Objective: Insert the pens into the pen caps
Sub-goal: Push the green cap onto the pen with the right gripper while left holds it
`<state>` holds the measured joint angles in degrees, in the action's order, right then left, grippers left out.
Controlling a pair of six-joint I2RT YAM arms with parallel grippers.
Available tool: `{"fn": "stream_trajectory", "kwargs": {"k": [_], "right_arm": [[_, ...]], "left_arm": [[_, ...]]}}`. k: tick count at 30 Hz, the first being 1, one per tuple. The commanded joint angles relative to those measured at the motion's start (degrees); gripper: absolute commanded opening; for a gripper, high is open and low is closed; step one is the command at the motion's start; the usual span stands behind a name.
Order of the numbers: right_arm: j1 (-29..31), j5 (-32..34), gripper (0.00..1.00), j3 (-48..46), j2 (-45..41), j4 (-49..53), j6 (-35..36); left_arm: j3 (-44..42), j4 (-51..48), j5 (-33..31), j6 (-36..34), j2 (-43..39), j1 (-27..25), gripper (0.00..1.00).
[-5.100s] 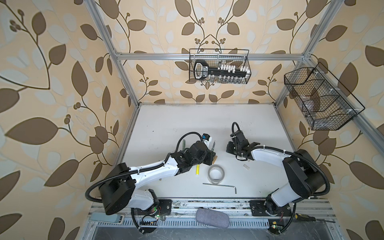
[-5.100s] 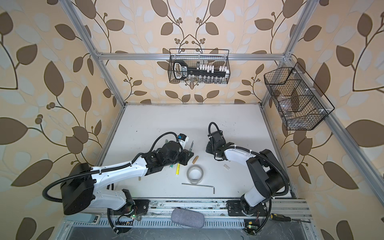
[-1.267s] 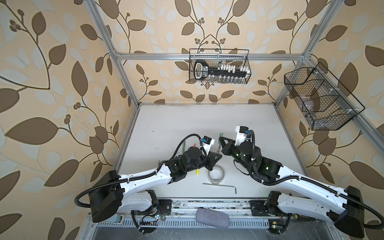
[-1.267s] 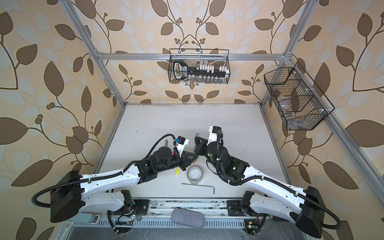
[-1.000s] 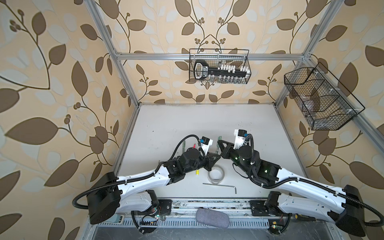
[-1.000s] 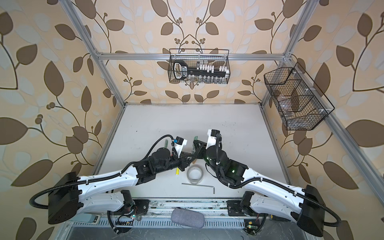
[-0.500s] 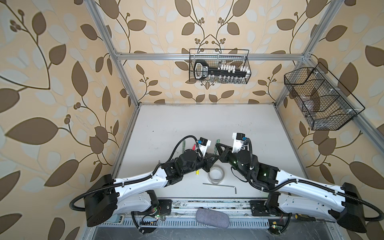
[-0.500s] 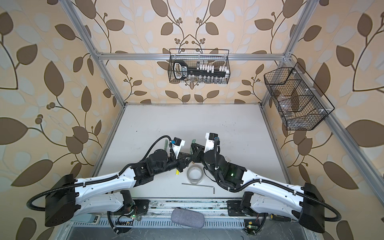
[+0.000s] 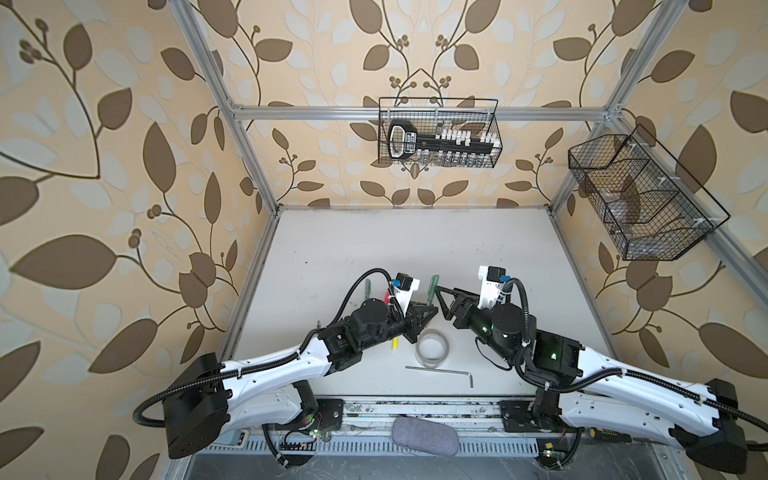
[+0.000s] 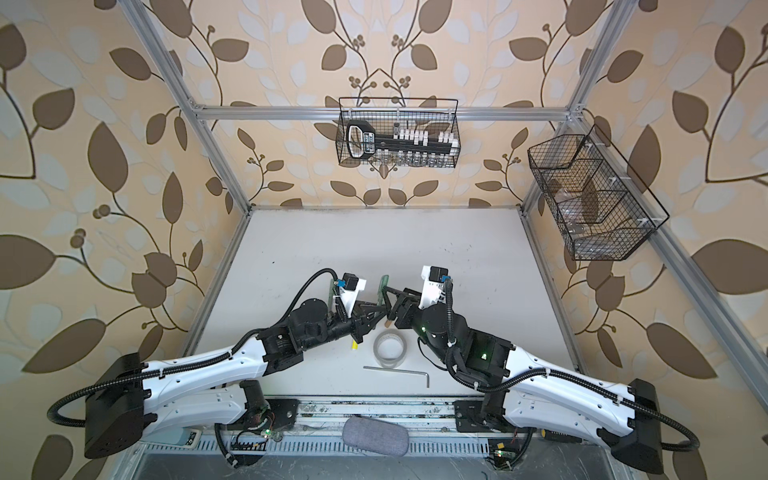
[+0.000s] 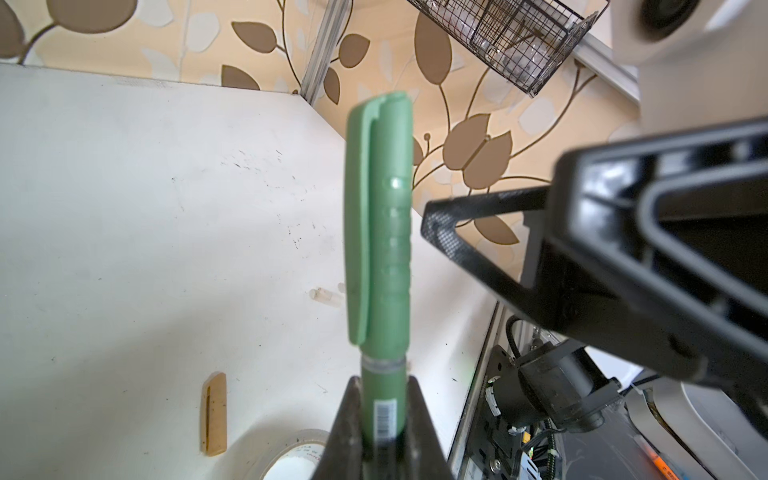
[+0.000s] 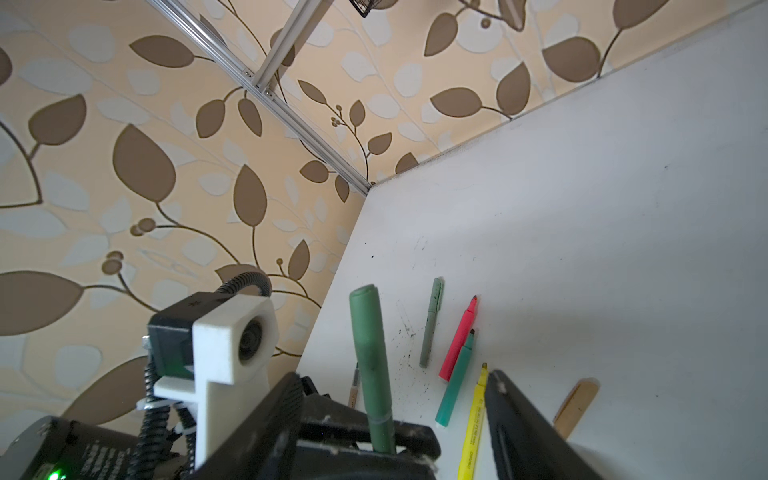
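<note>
Low between pressed-together jaws, clamps the green pen in the left gripper, bracing its barrel for capping. Just above, carries the green cap, apparently seated. Keeps the right gripper beside that cap, jaws spread, holding nothing.

Tape roll beside hex key; wire basket on wall.

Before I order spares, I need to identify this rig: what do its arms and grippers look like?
Both the left arm and right arm have white shells, black joints and black corrugated cable hoses. The left gripper and right gripper have black triangular open-frame fingers, each beside a white camera bracket.
</note>
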<state>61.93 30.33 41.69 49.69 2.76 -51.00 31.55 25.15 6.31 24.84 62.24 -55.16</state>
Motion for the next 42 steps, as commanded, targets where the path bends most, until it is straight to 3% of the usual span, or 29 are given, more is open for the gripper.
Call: {"fn": "stream_trajectory", "kwargs": {"k": [1, 11, 21, 30, 38, 42], "right_arm": [[-1.3, 0.6, 0.74, 3.2, -0.8, 3.5, 2.2], [-10.0, -11.5, 0.79, 8.0, 3.1, 6.1, 3.0], [-11.2, -14.2, 0.65, 9.6, 7.6, 5.9, 4.2], [-10.9, -16.9, 0.43, 11.2, 10.2, 4.6, 5.4], [-8.4, -16.0, 0.00, 9.7, 10.4, 4.8, 6.2], [-6.5, -15.0, 0.00, 7.1, 9.8, 3.5, 5.9]], "left_arm": [[-0.4, 3.2, 2.7, -3.0, -1.5, -0.1, 0.00], [-0.2, 4.0, 6.1, -4.3, -1.0, -0.1, 0.00], [0.0, 4.1, 7.0, -4.7, -1.0, -0.1, 0.00], [0.3, 3.8, 7.3, -4.8, -0.8, -0.1, 0.00], [0.8, 2.2, 5.2, -4.4, -0.5, -0.2, 0.00], [1.4, 1.3, 2.8, -4.9, -0.3, -0.1, 0.00]]}}
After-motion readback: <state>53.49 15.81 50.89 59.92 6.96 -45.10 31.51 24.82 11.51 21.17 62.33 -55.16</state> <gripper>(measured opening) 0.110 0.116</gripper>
